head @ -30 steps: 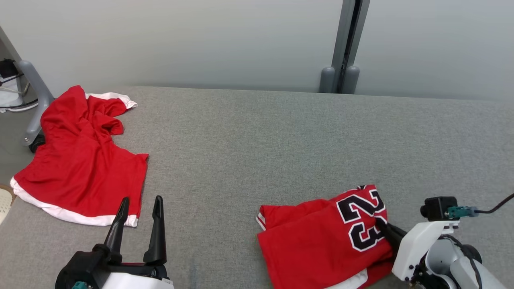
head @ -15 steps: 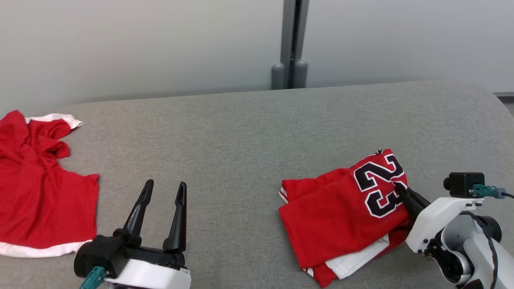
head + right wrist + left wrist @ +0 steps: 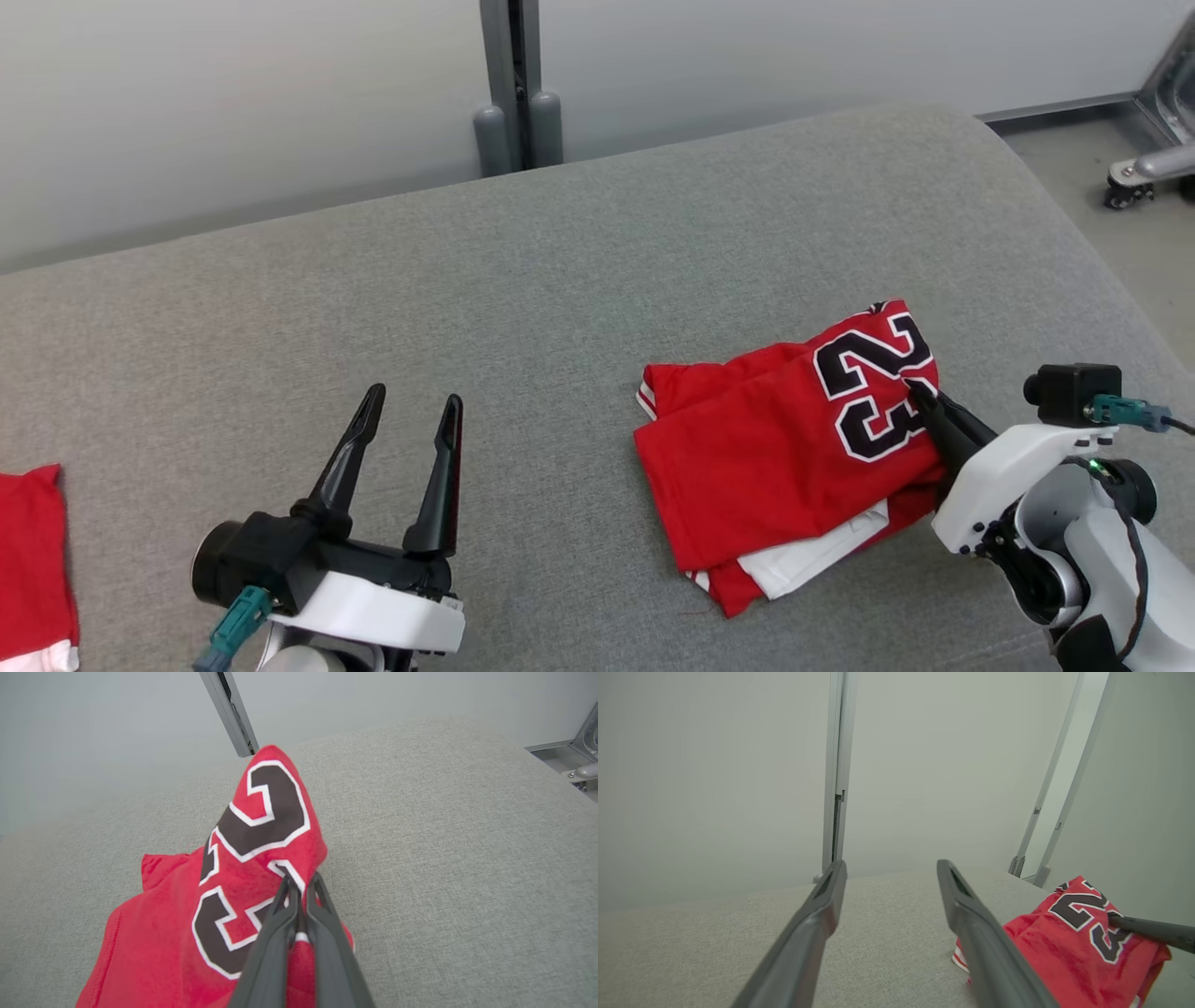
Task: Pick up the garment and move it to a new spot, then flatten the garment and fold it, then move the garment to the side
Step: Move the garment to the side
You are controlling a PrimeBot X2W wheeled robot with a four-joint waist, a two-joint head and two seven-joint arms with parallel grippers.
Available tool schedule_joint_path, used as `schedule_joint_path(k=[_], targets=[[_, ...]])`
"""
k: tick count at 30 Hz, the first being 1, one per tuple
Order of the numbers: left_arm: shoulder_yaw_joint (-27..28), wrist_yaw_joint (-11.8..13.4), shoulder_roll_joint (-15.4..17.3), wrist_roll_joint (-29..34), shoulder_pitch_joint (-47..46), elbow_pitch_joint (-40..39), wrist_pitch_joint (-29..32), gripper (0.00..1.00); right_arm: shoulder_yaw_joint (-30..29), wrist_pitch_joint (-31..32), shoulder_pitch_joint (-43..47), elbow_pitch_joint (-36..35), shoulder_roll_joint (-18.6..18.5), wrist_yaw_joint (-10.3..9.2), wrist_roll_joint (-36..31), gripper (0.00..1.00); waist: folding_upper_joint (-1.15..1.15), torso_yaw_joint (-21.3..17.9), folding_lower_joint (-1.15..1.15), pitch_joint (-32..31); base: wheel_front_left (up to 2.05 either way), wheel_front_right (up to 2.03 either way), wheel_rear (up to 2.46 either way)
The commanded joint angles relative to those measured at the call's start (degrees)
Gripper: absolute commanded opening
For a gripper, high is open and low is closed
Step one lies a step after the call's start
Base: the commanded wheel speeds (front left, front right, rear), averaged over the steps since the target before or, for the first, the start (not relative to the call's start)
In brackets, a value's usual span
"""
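While the left claw (image 3: 415, 395) gapes empty, the right claw (image 3: 913, 390) pinches the folded red garment (image 3: 766, 467)

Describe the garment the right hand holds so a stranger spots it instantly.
On the grey fabric surface, look toward the right end. The folded red jersey there, pinched by the right hand, bears a black 23, unlike the red cloth far left.

Grey fabric surface (image 3: 597, 280), folded red jersey (image 3: 766, 467) right; second red garment (image 3: 33, 551) left edge
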Motion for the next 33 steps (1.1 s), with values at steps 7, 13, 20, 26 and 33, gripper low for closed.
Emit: schedule_joint_path(k=[7, 13, 20, 26, 33], targets=[[-0.07, -0.92, 0.22, 1.64, -3.33, 0.31, -0.08, 1.00, 3.60, -1.37, -6.81, 1.34, -1.37, 0.01, -0.29, 0.00, 0.00, -1.92, 0.00, 4.70, 0.00, 0.00, 0.00], [0.06, -1.56, 0.21, 2.96, -5.28, 0.72, -0.08, 1.00, 5.03, -2.49, -14.31, 4.18, -2.50, 0.01, 1.61, 0.00, 0.00, -0.88, 0.00, 8.51, 0.00, 0.00, 0.00], [-0.04, -2.48, 0.58, 4.60, -8.27, 1.13, -0.09, 1.00, 6.02, -4.15, -25.51, 11.62, -4.54, 0.01, 4.18, 0.00, 0.00, 0.87, 0.00, 14.02, 0.00, 0.00, 0.00], [-0.49, -2.90, 0.95, 5.54, -10.24, 1.22, -0.09, 1.00, 4.52, -7.08, -33.23, 20.41, -6.45, 0.01, 4.18, 0.00, 0.00, 1.64, 0.00, 17.46, 0.00, 0.00, 0.00], [-0.45, -3.20, 1.38, 6.17, -11.11, 1.42, -0.09, 1.00, 1.98, -10.84, -38.66, 31.23, -5.31, 0.01, 2.50, 0.00, 0.00, 0.39, 0.00, 19.07, 0.00, 0.00, 0.00]])
